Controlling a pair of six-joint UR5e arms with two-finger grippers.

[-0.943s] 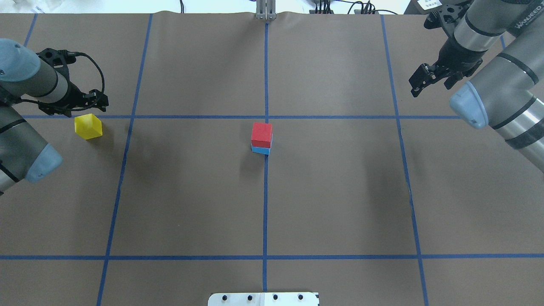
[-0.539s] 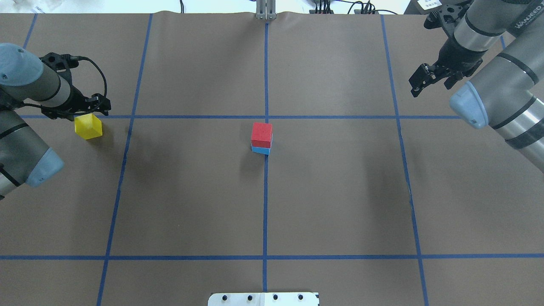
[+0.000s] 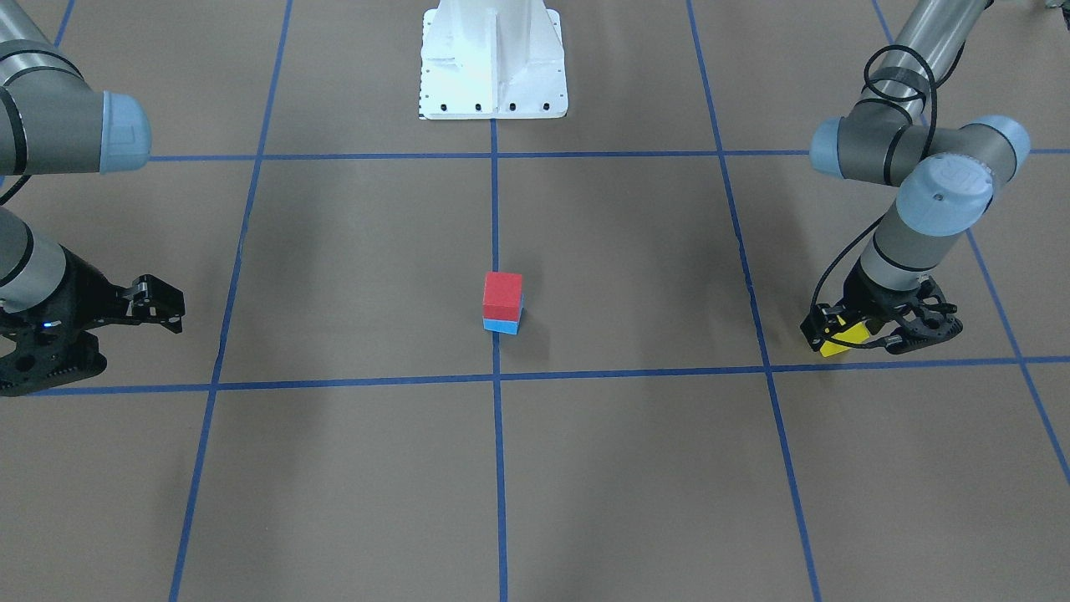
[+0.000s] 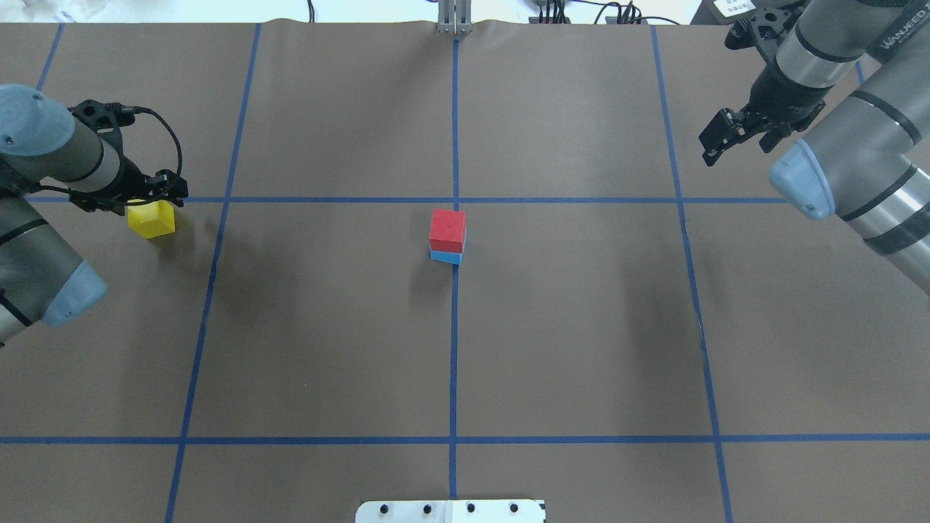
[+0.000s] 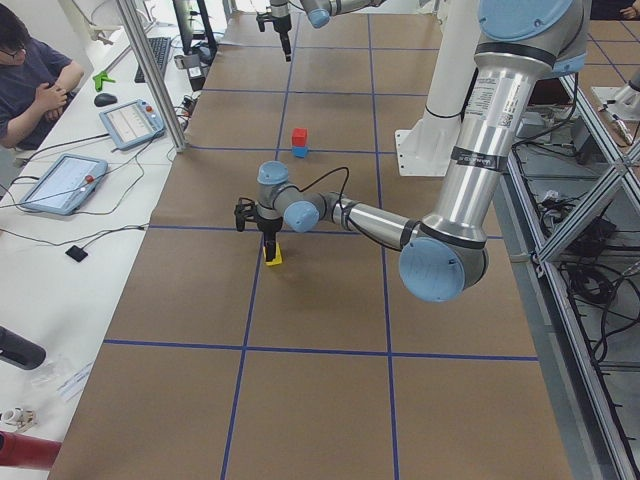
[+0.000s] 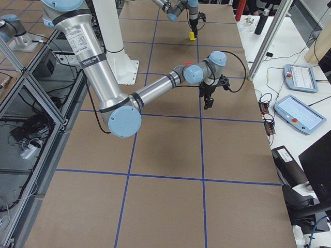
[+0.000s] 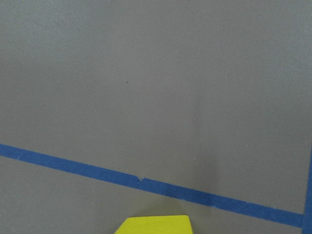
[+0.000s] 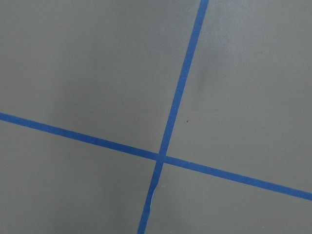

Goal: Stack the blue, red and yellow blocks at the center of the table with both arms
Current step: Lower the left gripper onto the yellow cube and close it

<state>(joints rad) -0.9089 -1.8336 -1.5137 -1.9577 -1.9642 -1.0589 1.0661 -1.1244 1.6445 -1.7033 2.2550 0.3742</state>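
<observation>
The left gripper (image 4: 149,197) is sitting low over the yellow block (image 4: 151,221), its jaws apart and straddling the cube. The front-facing view is showing yellow between the black fingers, but whether the pads are touching cannot be told. Compared with the overhead pictures from under a second ago, this gripper has been moving down and onto the block, which itself has not shifted. It is still lying on the table (image 4: 581,327) far out on the robot's left, just below a blue tape line. The left wrist camera is catching only the block's top edge at the bottom of its view. The right gripper (image 4: 734,151) is hanging unchanged at the far right with its jaws apart and nothing between them. At centre, the red block (image 4: 447,226) is resting on the blue block (image 4: 445,256), slightly skewed. Judgement: the approach is finishing, and closing on the yellow cube is the step due before it goes on top of the stack.
</observation>
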